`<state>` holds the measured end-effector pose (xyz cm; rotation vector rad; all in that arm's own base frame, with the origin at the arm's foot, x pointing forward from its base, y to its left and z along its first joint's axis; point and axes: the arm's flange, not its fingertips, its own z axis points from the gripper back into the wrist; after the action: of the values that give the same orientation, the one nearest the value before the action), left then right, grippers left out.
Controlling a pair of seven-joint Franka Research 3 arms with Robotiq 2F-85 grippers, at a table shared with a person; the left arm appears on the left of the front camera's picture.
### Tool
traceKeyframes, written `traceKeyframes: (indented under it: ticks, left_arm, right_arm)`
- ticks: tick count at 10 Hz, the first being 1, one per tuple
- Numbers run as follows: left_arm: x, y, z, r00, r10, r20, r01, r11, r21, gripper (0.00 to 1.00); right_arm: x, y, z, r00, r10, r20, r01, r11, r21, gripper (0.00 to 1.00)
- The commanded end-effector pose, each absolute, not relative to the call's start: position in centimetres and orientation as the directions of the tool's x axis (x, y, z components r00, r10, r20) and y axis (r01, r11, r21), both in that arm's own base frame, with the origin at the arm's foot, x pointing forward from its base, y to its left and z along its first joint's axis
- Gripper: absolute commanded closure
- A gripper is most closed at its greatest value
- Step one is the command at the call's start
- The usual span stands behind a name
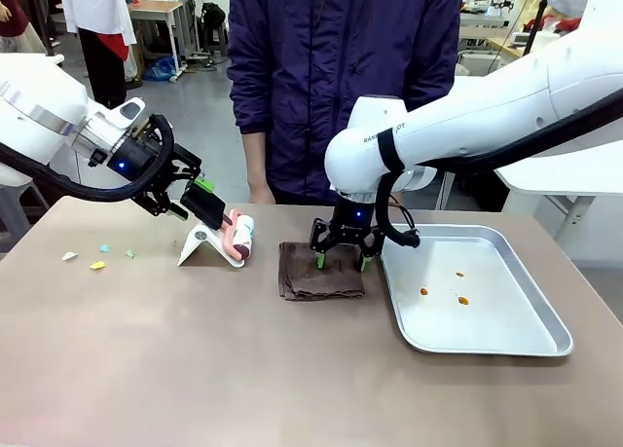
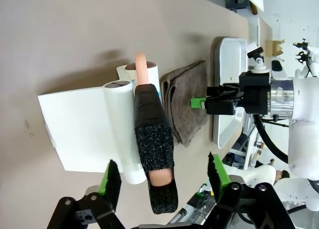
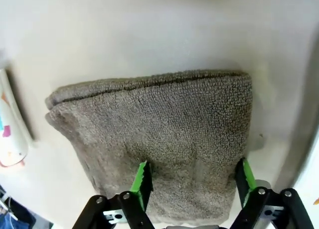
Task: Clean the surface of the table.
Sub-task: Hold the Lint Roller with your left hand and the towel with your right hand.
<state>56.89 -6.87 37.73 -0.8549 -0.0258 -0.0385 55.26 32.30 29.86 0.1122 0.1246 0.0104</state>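
The brownish-tan table [image 1: 195,369] carries a folded brown towel [image 1: 319,272] at its middle. My right gripper [image 1: 341,260] points down onto the towel's far edge. In the right wrist view its green fingers [image 3: 142,181] stand apart, pressed into the towel [image 3: 154,124], so the right gripper [image 3: 193,181] is open. To the left, a lint roller [image 1: 238,238] rests on a white stand [image 1: 200,244]. My left gripper [image 1: 198,198] is at the roller's handle [image 2: 154,154]. The left gripper [image 2: 163,176] is open, with a finger on either side of the handle and gaps to both.
A shiny metal tray [image 1: 531,320] with a few orange specks lies at the right, close to the towel. Small paper scraps [image 1: 97,265] are scattered at the table's left. A person in a dark jacket [image 1: 341,77] stands at the far edge.
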Motion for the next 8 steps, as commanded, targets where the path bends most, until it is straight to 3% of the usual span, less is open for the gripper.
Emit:
traceKeyframes:
  ticks: [1, 2, 3, 4, 5, 6, 8]
  left_arm:
    - [56.91, -7.31, 37.47, 0.997, -0.024, 0.077, 0.074, 0.646, -0.759, 0.63]
    - [56.88, -7.31, 37.44, 0.997, -0.027, 0.073, 0.073, 0.651, -0.756, 1.0]
    - [56.86, -7.34, 37.45, 0.997, -0.03, 0.071, 0.073, 0.654, -0.753, 0.72]
    - [56.82, -7.32, 37.48, 0.997, -0.032, 0.072, 0.075, 0.655, -0.752, 1.0]
    - [56.79, -7.35, 37.47, 0.997, -0.033, 0.072, 0.076, 0.654, -0.753, 1.0]
    - [56.73, -7.3, 37.44, 0.997, -0.031, 0.074, 0.076, 0.657, -0.75, 1.0]
    - [56.61, -7.17, 37.59, 0.996, -0.03, 0.08, 0.08, 0.654, -0.752, 1.0]
  right_arm:
    - [55.77, 32.98, 30.21, 0.992, 0.016, -0.122, -0.008, 0.997, 0.072, 0.75]
    - [55.79, 32.9, 30.17, 0.992, 0.018, -0.125, -0.008, 0.997, 0.083, 1.0]
    - [55.83, 32.84, 30.1, 0.992, 0.014, -0.127, -0.002, 0.996, 0.092, 1.0]
    - [55.84, 32.8, 30.04, 0.991, 0.015, -0.132, -0.002, 0.995, 0.097, 1.0]
    - [55.85, 32.76, 30.03, 0.991, 0.013, -0.136, 0.0, 0.996, 0.094, 0.95]
    - [55.83, 32.74, 30.03, 0.99, 0.013, -0.139, 0.0, 0.996, 0.09, 1.0]
    - [55.85, 32.75, 30.03, 0.99, 0.011, -0.138, 0.001, 0.996, 0.089, 1.0]
